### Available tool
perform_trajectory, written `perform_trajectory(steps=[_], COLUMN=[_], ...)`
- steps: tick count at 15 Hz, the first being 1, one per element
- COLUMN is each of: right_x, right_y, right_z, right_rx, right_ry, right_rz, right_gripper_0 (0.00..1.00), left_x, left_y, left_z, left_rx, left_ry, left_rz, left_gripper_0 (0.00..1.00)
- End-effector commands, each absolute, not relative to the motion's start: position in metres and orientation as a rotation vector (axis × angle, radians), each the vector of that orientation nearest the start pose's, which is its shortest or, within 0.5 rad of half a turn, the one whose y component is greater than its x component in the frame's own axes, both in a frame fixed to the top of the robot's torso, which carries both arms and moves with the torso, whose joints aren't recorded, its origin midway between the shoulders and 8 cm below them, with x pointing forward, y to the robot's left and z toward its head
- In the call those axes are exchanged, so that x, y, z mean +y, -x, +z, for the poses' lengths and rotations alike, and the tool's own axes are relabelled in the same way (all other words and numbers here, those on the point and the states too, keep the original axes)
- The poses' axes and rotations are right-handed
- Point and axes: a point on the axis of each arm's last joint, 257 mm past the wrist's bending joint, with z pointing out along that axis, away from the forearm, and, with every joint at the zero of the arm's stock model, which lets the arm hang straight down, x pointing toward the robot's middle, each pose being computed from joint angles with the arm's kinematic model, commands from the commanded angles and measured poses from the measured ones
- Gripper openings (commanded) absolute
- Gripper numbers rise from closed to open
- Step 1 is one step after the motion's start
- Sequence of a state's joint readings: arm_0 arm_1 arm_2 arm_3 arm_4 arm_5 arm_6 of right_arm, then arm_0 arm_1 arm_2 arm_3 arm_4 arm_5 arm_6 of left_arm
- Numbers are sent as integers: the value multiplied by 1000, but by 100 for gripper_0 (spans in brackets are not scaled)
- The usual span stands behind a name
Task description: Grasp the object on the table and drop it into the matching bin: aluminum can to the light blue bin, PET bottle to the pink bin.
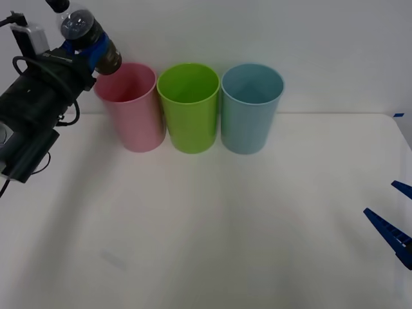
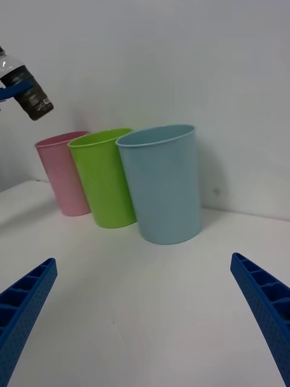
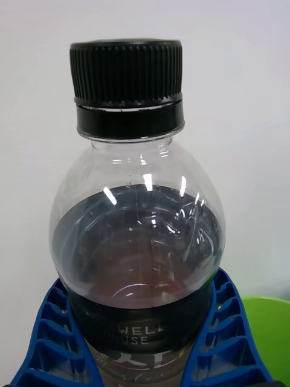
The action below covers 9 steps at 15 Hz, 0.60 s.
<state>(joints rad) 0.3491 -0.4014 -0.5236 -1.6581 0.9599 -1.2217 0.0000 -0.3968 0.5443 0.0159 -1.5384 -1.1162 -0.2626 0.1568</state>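
Note:
The PET bottle [image 1: 82,29], clear with a black cap and a dark grey label band, hangs tilted in the air at the far left of the front view. My left gripper [image 1: 96,46] is shut on its label band, just left of and above the pink bin's [image 1: 132,112] rim. The left wrist view shows the bottle [image 3: 139,230] close up, cap [image 3: 127,81] tilted toward the camera, blue fingers [image 3: 51,338] on both sides. The light blue bin [image 1: 250,109] stands at the right end of the row. My right gripper [image 1: 394,212] waits open, low at the table's [image 1: 212,232] right edge.
A lime green bin [image 1: 188,109] stands between the pink and light blue bins, all three touching in a row at the table's back near the white wall. The right wrist view shows the same row: pink [image 2: 60,175], green [image 2: 106,181], light blue [image 2: 163,187].

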Motion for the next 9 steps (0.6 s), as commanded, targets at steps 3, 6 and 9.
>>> perform_trajectory(steps=[3, 6, 9], right_x=[-330, -330, -330], right_y=[-342, -342, -342], right_z=[-169, -169, -169], right_rx=[1441, 1441, 1441], right_ry=[465, 465, 465], right_rz=[567, 567, 567], right_gripper_0=[100, 100, 100], left_x=[241, 236, 234], left_y=[-638, -643, -643], left_z=[21, 17, 16], left_rx=[1256, 1262, 1262], left_ry=[-290, -294, -293], left_rz=[-270, -266, -262], left_gripper_0=[0, 0, 9])
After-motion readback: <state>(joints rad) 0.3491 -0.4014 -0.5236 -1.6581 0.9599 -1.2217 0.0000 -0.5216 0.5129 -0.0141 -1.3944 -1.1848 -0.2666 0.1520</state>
